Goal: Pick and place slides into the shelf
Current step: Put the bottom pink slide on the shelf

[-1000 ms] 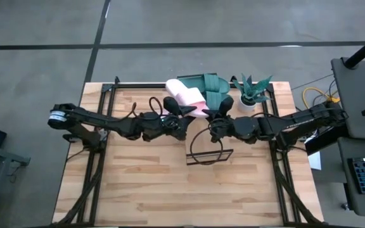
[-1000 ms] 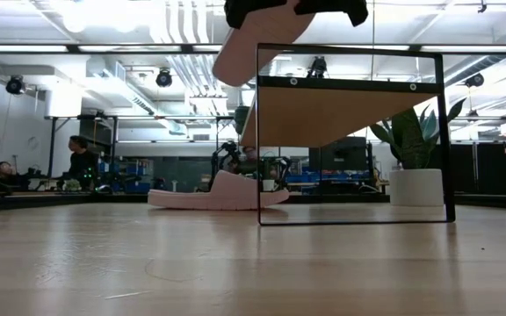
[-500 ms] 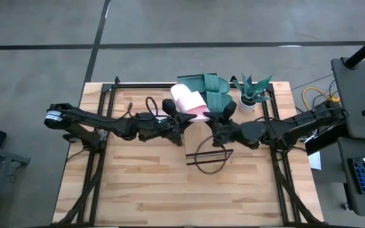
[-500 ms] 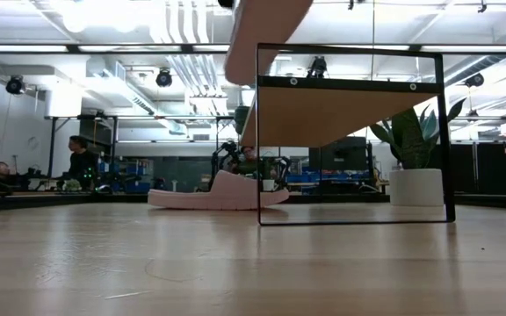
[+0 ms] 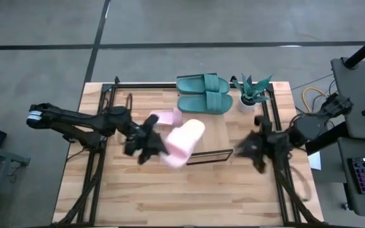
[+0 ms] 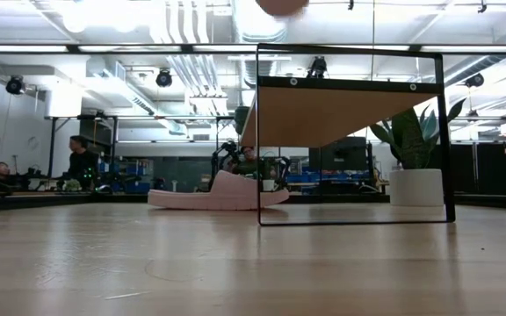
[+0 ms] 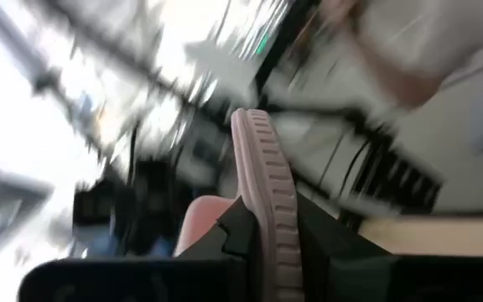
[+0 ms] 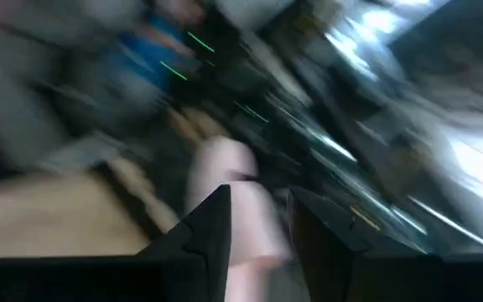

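Observation:
My left gripper [image 5: 149,142] is shut on a pale pink slide [image 5: 184,140], held high over the shelf's near left corner. Only the slide's tip [image 6: 281,4] shows at the top of the low view. The second pink slide [image 5: 162,117] lies sole down on the table, left of the shelf [image 5: 215,130]; it also shows in the low view [image 6: 218,193]. The teal pair [image 5: 204,92] lies side by side on the shelf's plank top, at its far end. My right gripper [image 5: 246,148] is open and empty, to the right of the shelf. My left gripper pinches the pink slide's ribbed sole [image 7: 264,197] between its two fingers [image 7: 229,239], at the end nearest the arm. The fingers come roughly level from the table's left. The slide is lifted clear and juts from the gripper toward the table's right.
A potted plant [image 5: 252,92] stands at the far right, beside the shelf. The shelf's thin black frame [image 6: 350,132] rises at the table's middle. Black arm mounts run along both sides. Bare wood lies along the near half [image 5: 182,190].
My left gripper has drawn back toward the table's left and near edges and risen, carrying the pink slide from the far side to above the shelf's near left corner. The slide has climbed almost out of the low view. My right gripper has pulled away toward the table's right edge.

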Robot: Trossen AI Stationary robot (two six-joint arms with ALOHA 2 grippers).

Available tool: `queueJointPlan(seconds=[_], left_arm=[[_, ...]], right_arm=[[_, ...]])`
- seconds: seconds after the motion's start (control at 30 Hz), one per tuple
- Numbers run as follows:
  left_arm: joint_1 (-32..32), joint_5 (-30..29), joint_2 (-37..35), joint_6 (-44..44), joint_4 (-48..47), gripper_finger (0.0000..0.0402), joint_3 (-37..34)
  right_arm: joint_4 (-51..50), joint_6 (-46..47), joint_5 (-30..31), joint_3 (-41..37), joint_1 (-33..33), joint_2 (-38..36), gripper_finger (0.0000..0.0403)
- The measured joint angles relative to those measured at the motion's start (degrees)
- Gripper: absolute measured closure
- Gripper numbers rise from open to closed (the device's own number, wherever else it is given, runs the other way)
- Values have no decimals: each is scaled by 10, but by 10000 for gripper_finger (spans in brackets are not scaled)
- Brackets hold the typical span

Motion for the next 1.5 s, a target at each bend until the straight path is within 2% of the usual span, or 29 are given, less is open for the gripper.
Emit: queueJointPlan(seconds=[0.07, 0.1, 0.2, 0.27, 0.47, 0.7, 0.97, 1.1, 1.4, 1.5], left_arm=[[1, 84, -8, 16, 22, 379, -12], [2, 122, -8, 26, 35, 379, -17], [1, 203, 2, 46, 60, 379, -29], [0, 217, 11, 49, 69, 379, -29], [1, 208, 58, 50, 119, 379, -23], [1, 182, 58, 51, 127, 375, -15], [1, 179, 56, 54, 129, 379, -15], [1, 179, 56, 55, 129, 379, -15], [1, 179, 56, 101, 131, 379, -15], [2, 142, 56, 105, 133, 379, -15]], right_arm=[[-50, 11, -88, -2, -2, -18, 294], [-62, 10, -106, -5, -2, -24, 294], [-57, -5, -108, -16, -1, -29, 294], [-48, -36, -86, -23, -2, -18, 294], [-47, -106, 56, -32, -6, 41, 294], [-44, -108, 55, -18, -4, 87, 256], [-46, -138, 120, -8, -26, 123, 194], [-22, -146, 151, -7, -38, 133, 186], [-17, -141, 150, -7, -47, 132, 188], [-18, -138, 150, -7, -47, 132, 188]])
